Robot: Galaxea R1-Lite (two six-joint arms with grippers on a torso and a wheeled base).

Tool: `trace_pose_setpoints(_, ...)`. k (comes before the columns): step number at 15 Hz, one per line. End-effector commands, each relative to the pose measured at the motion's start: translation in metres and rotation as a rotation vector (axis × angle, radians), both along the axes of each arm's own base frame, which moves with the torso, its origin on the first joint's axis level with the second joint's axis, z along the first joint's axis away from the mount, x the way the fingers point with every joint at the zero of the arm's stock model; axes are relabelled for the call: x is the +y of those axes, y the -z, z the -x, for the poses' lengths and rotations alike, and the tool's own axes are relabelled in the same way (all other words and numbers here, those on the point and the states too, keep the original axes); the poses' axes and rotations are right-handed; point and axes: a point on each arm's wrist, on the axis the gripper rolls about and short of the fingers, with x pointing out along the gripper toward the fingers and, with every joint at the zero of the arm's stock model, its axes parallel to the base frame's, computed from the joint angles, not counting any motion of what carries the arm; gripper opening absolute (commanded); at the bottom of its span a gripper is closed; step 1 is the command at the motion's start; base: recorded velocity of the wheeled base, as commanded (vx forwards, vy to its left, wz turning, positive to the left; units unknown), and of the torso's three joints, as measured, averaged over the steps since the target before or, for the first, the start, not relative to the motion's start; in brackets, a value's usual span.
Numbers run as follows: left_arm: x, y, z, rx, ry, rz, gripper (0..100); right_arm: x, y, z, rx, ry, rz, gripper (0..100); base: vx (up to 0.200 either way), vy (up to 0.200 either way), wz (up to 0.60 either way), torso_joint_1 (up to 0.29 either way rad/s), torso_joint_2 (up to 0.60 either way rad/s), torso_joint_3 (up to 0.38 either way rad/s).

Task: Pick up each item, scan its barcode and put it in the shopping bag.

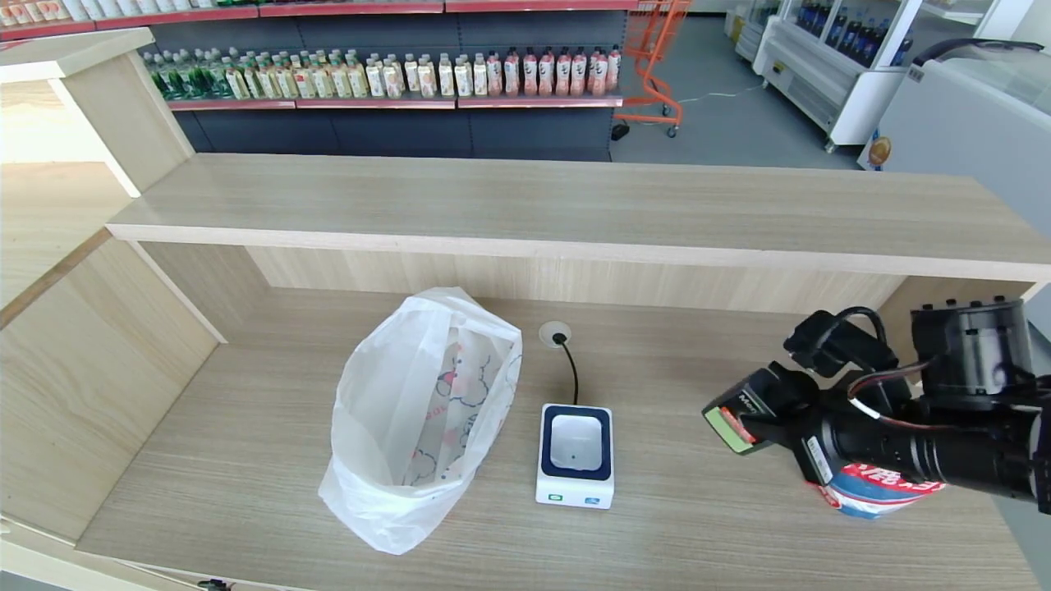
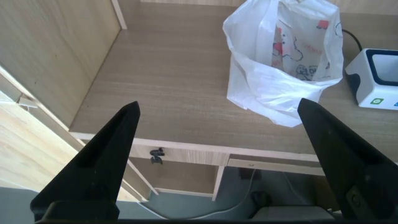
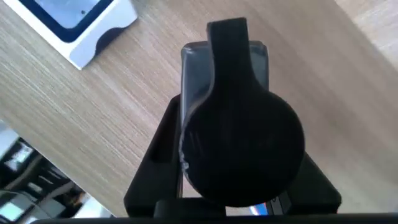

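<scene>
**A:** How was the right arm set?

**B:** It came in from the robot's right, with the forearm about level above the desk [image 1: 246, 460] and the wrist pointing toward the middle. The right gripper [image 1: 768, 404] had its jaws closed on a small black box [image 1: 727, 428] with a green end, held clear of the desk.

**A:** And the left?

**B:** The left gripper [image 2: 217, 155] hung above the desk's near edge, angled down, with its jaws spread wide apart.
</scene>
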Motion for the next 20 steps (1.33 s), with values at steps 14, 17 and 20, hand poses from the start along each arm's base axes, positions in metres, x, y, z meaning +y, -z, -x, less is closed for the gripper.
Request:
trace_pose_setpoints(14, 0.0, 0.0, 0.0, 0.0, 0.0, 0.0, 100, 0.026, 0.033, 0.065, -1.218, -1.589, 1.14, 0, 0.0, 0.0, 0.0, 0.0, 0.0, 0.0)
trace_pose_setpoints(17, 0.0, 0.0, 0.0, 0.0, 0.0, 0.0, 100, 0.045, 0.029, 0.062, -1.562, -1.614, 1.004, 0, 0.0, 0.0, 0.0, 0.0, 0.0, 0.0)
trace_pose_setpoints(20, 0.0, 0.0, 0.0, 0.0, 0.0, 0.0, 100, 0.051, 0.023, 0.058, -1.633, -1.591, 0.992, 0, 0.0, 0.0, 0.0, 0.0, 0.0, 0.0)
